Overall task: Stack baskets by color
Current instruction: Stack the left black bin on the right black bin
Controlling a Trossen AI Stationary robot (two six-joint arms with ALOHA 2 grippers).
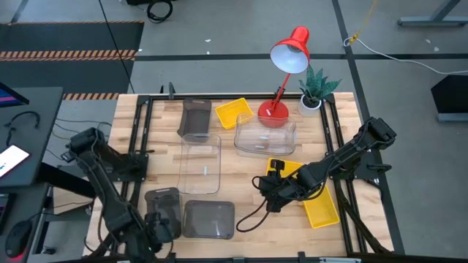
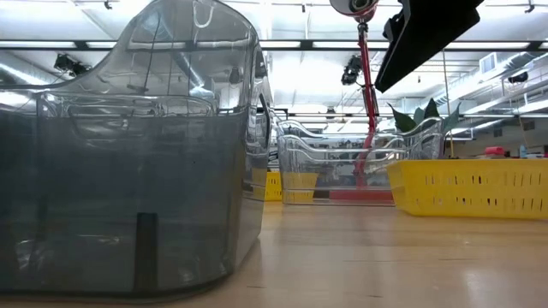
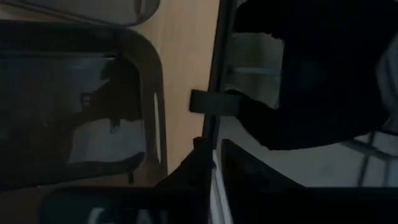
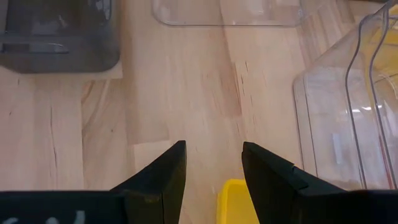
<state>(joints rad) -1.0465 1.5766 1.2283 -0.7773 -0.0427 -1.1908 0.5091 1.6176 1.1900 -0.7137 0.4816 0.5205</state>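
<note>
Near the table's front edge stand two smoky grey baskets, one (image 1: pixel 209 219) flat and one (image 1: pixel 162 196) just left of it; they fill the low view's left (image 2: pixel 128 171). My left gripper (image 1: pixel 162 223) hovers at that second basket's near side, and the left wrist view shows a grey basket (image 3: pixel 74 112) beside the table's edge. A third grey basket (image 1: pixel 194 117) and a yellow basket (image 1: pixel 232 112) sit at the far side. My right gripper (image 4: pixel 213 168) stands open above the far left corner (image 4: pixel 237 200) of a yellow basket (image 1: pixel 313 197). Clear baskets lie mid-table (image 1: pixel 200 164) and by the lamp (image 1: pixel 265 136).
A red desk lamp (image 1: pixel 285 73) and a small potted plant (image 1: pixel 314 91) stand at the table's far right. A black frame (image 1: pixel 139 153) runs along the table's sides. Bare wood (image 1: pixel 241 183) lies between the flat clear basket and my right gripper.
</note>
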